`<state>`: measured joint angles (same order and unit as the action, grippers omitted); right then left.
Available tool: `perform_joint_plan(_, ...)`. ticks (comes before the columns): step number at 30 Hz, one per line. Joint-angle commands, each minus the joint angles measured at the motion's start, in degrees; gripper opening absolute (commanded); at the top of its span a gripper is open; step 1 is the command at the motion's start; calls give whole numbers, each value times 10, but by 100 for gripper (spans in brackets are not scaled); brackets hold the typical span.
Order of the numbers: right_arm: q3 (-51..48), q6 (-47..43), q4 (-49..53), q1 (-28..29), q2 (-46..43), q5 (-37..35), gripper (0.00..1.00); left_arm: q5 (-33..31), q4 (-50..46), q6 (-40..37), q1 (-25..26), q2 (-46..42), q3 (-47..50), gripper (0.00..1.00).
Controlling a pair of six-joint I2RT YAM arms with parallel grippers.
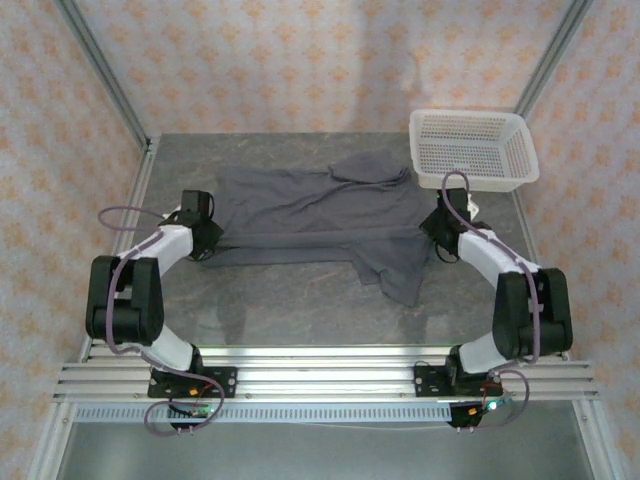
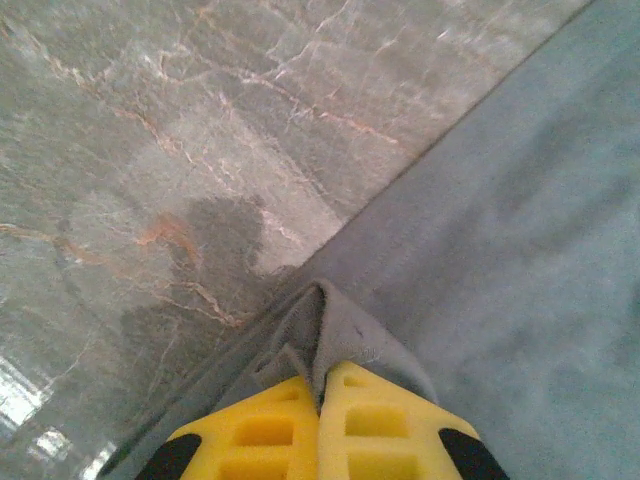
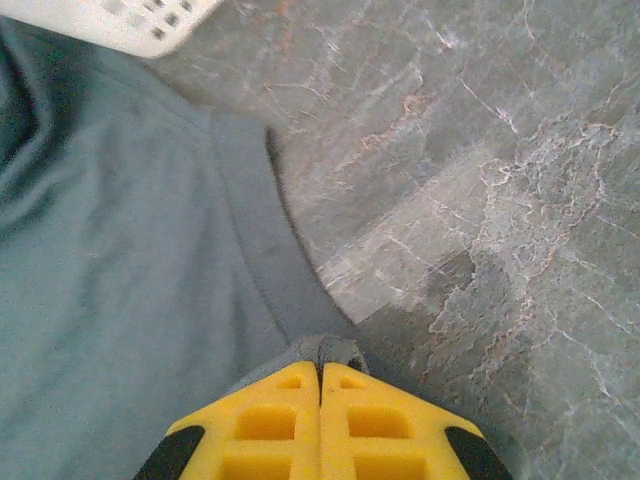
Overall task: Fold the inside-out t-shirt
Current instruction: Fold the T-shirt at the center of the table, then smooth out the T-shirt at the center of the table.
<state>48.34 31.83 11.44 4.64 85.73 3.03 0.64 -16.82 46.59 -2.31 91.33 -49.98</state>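
Observation:
The inside-out t-shirt (image 1: 310, 215), dark slate-grey, lies spread across the grey stone table, with one sleeve hanging toward the near edge at the right. My left gripper (image 1: 205, 240) is at the shirt's left edge. In the left wrist view its yellow fingers (image 2: 270, 430) are shut on a pinched fold of the shirt's hem (image 2: 330, 320). My right gripper (image 1: 440, 232) is at the shirt's right edge. In the right wrist view it (image 3: 321, 372) is shut on a small bunch of the shirt's cloth (image 3: 325, 350).
A white mesh basket (image 1: 473, 150) stands at the back right, touching the shirt's far right corner; its corner (image 3: 130, 25) shows in the right wrist view. Bare marbled tabletop (image 1: 290, 310) lies between the shirt and the arm bases. Patterned walls enclose the table.

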Motion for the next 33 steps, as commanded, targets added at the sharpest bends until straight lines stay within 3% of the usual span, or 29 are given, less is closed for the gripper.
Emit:
perform_joint_plan(1, 20, -2, -25, -9, 45, -7, 0, -21, 17, 7, -6, 29, -22, 0)
perform_joint_plan(4, 33, -1, -38, -12, 87, 21, 0, -12, 30, 11, -7, 48, -19, 1)
perform_joint_plan(5, 39, 0, -36, -12, 92, 32, 3, -7, 35, 9, -6, 50, -16, 6)
perform_joint_plan(9, 33, 19, -18, -12, 33, 13, 33, -18, 38, -3, -6, 11, -3, 29)
perform_joint_plan(11, 23, 21, 6, -12, -20, -5, 40, -27, 28, -19, -6, -31, 3, 34)
perform_joint_plan(14, -8, 19, 39, -12, -110, -1, 41, -8, 9, -46, -6, -117, 14, 36)
perform_joint_plan(17, -71, 22, 53, -11, -190, 61, 40, 64, 10, -82, 10, -214, 39, 36)
perform_joint_plan(24, -165, 24, 176, 54, -242, 153, 39, 209, 1, -181, 141, -359, 94, 38)
perform_joint_plan(28, -189, 41, 188, 89, -224, 174, 39, 197, -4, -193, 221, -399, 119, 42)
perform_joint_plan(33, -198, 46, 180, 108, -192, 179, 40, 144, -29, -194, 248, -409, 127, 43)
